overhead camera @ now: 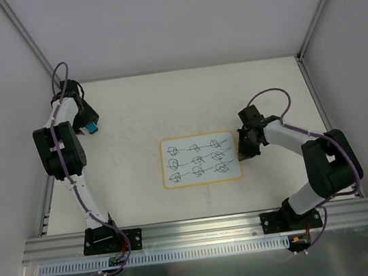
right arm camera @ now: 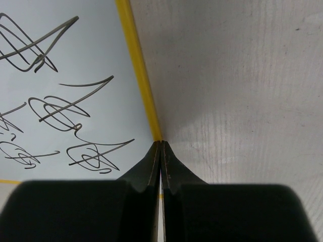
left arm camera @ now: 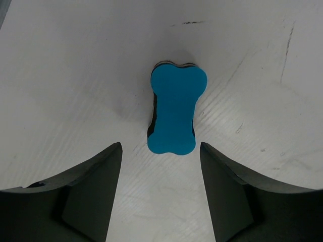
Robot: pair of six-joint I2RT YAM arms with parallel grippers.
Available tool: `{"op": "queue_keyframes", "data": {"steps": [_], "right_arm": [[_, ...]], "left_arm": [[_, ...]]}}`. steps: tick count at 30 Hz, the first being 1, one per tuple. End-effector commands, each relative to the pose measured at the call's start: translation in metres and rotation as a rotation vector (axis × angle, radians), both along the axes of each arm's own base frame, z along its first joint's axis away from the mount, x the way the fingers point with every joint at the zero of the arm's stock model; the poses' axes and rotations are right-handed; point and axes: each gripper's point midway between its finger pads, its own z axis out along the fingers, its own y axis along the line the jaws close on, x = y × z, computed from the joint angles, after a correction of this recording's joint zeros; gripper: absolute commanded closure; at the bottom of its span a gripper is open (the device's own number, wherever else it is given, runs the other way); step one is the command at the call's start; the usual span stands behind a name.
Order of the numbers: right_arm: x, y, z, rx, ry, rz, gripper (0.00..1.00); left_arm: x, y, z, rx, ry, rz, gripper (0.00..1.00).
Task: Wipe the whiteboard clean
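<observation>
We judge the thin, stiff yellow-rimmed whiteboard [overhead camera: 198,140] slide-prone, best pinned at its rim by our closed right gripper [right arm camera: 161,146]; our open left gripper [left arm camera: 160,151] faces the blue bone-shaped eraser [left arm camera: 174,113].

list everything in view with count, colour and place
whiteboard: one, white with yellow rim, rows of dark scribbles, middle of the table
eraser: one, blue bone-shaped top, dark underside, far left of the table
table: one, off-white, scuffed
rail: one, silver, along the near edge
left gripper: one, black, open, fingers either side of the eraser's near end, not touching it
right gripper: one, black, shut, tips at the whiteboard's right rim
</observation>
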Motion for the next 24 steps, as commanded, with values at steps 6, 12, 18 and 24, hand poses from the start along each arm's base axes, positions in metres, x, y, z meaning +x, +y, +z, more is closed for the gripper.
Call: {"op": "queue_keyframes", "data": {"steps": [6, 12, 18, 24], "right_arm": [[-0.012, 0.000, -0.004, -0.010, 0.023, 0.023, 0.99], [-0.012, 0.001, -0.005, -0.012, 0.029, 0.022, 0.99], [-0.010, 0.001, -0.004, -0.012, 0.022, 0.027, 0.99], [-0.008, 0.000, -0.004, -0.022, 0.015, 0.030, 0.99]], "left_arm": [[0.020, 0.010, -0.004, 0.015, -0.014, 0.026, 0.43], [0.017, 0.010, -0.015, 0.016, 0.015, 0.017, 0.54], [0.014, 0.001, -0.002, -0.013, -0.009, -0.024, 0.71], [-0.006, -0.054, 0.024, -0.114, -0.047, -0.151, 0.84]]}}
